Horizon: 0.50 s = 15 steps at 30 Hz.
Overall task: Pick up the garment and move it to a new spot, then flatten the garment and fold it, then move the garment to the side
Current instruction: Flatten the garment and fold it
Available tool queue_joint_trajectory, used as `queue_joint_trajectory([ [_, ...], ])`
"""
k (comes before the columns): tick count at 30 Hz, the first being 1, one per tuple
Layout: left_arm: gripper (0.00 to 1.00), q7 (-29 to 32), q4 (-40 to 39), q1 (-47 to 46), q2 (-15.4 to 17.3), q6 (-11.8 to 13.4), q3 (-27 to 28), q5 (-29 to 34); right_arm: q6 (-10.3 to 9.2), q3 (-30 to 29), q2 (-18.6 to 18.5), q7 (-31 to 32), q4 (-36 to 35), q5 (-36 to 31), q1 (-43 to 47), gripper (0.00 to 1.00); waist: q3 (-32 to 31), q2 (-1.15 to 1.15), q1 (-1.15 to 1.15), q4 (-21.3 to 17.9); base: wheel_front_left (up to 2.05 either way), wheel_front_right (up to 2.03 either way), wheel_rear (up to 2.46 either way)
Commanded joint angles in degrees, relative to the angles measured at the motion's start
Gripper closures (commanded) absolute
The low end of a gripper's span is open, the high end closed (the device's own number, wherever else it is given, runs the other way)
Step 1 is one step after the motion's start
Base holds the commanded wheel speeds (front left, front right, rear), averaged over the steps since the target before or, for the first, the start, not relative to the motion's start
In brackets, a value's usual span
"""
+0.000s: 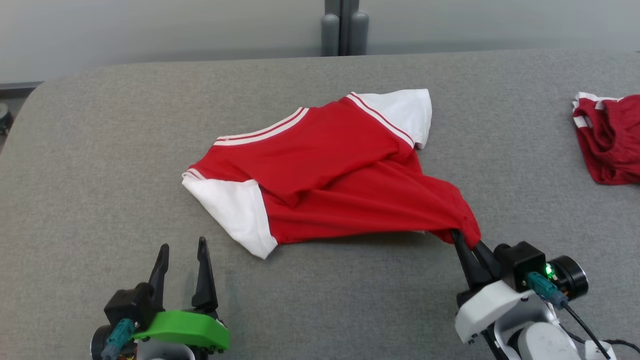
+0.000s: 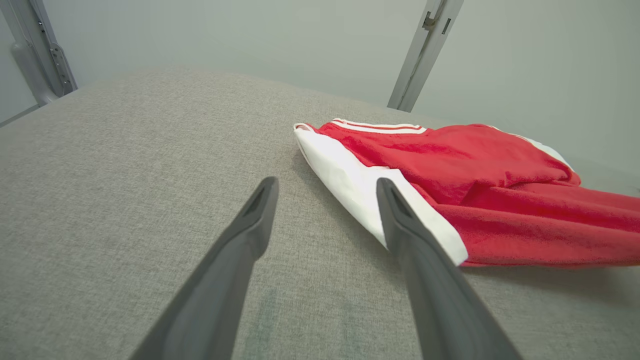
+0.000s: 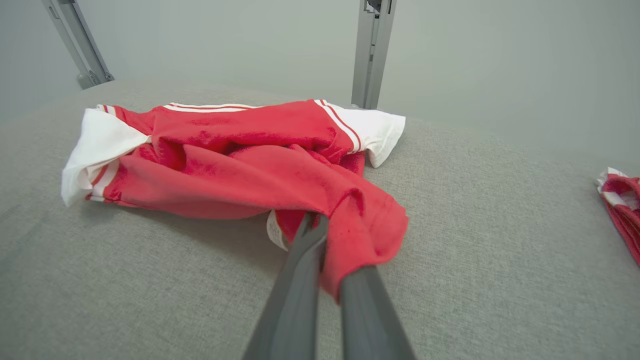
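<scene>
Head view, looking down on a grey cloth-covered tabletop [image 1: 100,150]; its far edge runs across the upper part of the frame and curves into a rounded corner at the upper left, with a pale wall behind and grey upright posts [image 1: 344,30] at top centre.

A red garment [image 1: 330,170] with white sleeves and white striped trim lies rumpled at the centre of the frame, well inside every edge; one white sleeve points to the lower left, the other to the upper right; its lower right corner is drawn out into a taut point.

The right tool [image 1: 467,240], at the lower right, has its two dark fingers pressed together on that red corner; in the right wrist view the bunched hem drapes over the fingers [image 3: 300,260] while the rest of the garment [image 3: 240,165] spreads across the centre and left of the frame.

The left tool [image 1: 183,245], at the lower left, stands spread wide and holds nothing; its tips are near the lower white sleeve but apart from it; in the left wrist view bare grey cloth lies between the fingers [image 2: 255,220].

A second red and white garment [image 1: 610,140] sits crumpled at the right edge, well apart from the first.

Bare tabletop stretches wide at the left of the frame, along the bottom, and in a band between the two garments.
</scene>
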Motion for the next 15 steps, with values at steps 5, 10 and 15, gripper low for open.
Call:
queue_joint_trajectory([
  [5,0.00,0.0,0.1,-1.1,0.2,-0.1,-0.2,0.5,-0.09,-2.7,-0.2,3.6,-2.4,0.1,5.4,1.00,0.8,0.00,0.00,-3.3,0.00,0.00,0.00],
  [10,0.00,0.0,0.2,-1.6,0.2,-0.2,0.1,0.6,-0.09,-3.8,-0.2,3.6,0.1,0.8,6.9,1.00,1.5,0.00,0.00,-3.7,0.00,0.00,0.00],
  [15,0.00,0.0,0.0,-1.7,0.2,-0.2,0.5,0.8,-0.09,-4.8,-0.2,1.9,3.1,1.2,6.7,0.00,1.4,0.00,0.00,-4.2,0.00,0.00,0.00],
])
